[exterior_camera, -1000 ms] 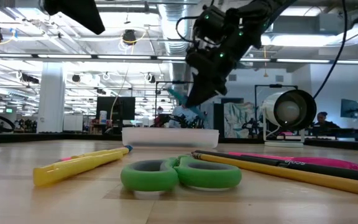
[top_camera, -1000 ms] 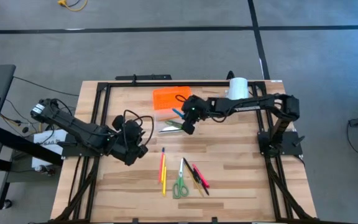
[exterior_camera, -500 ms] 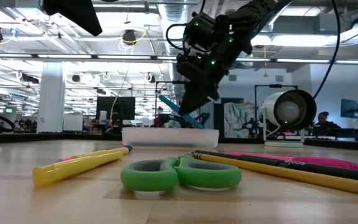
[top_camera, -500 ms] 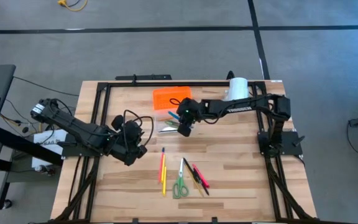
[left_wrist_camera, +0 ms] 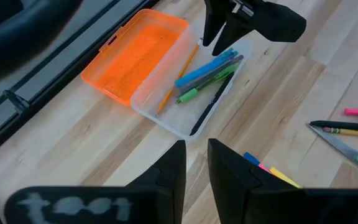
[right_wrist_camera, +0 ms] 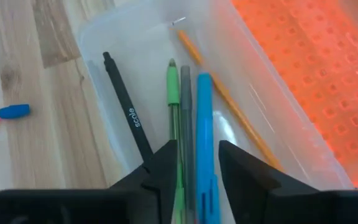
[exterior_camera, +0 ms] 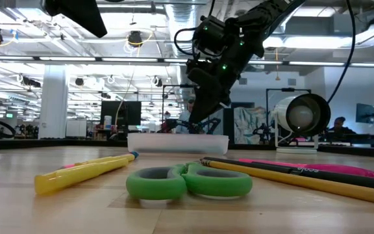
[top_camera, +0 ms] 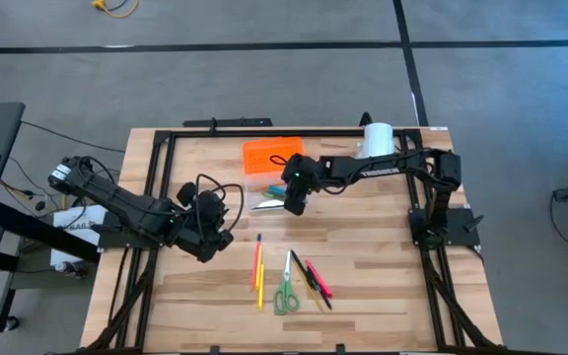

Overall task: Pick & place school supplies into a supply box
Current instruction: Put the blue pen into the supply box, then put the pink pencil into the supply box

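The right pincer (top_camera: 295, 197) hangs open and empty over the supply box (top_camera: 267, 193), pens lying inside; the loose supplies (top_camera: 289, 278) lie nearer, long axes running near-to-far, about midway between both arms (left pincer (left_wrist_camera: 194, 163) narrowly parted, empty); their far ends blur

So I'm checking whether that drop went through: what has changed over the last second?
The right gripper stayed over the clear pencil case, came lower and let go of the blue pen, which now lies in the case beside the green pen. Its fingers stand open above it. The left gripper, the green scissors and the loose pencils stayed put.
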Available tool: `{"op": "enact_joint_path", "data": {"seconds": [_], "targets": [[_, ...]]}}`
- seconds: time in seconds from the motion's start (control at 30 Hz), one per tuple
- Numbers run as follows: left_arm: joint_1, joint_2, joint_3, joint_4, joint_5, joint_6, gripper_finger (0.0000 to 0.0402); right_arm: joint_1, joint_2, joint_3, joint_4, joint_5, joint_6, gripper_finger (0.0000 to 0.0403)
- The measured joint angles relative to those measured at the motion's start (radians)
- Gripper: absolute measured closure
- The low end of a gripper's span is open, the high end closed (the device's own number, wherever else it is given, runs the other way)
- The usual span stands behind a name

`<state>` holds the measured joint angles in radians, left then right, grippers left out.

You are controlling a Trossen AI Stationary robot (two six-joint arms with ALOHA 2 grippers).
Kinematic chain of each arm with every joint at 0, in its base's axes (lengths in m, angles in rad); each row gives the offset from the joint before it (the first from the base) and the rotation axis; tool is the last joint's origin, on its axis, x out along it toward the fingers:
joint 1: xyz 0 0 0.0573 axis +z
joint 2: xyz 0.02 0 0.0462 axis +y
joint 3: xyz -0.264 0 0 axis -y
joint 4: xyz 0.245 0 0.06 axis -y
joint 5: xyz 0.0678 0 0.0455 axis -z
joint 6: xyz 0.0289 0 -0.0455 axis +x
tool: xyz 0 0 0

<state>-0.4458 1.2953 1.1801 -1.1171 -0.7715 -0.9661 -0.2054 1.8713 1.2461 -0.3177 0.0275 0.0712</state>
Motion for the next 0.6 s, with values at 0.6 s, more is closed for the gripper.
{"op": "enact_joint_path", "data": {"seconds": [0.6], "targets": [[-0.034,0.009,-0.156,0.365,0.100,-0.146,0.0344,0.175,-0.291,-0.003,-0.137,0.008,-0.095,0.0274]]}}
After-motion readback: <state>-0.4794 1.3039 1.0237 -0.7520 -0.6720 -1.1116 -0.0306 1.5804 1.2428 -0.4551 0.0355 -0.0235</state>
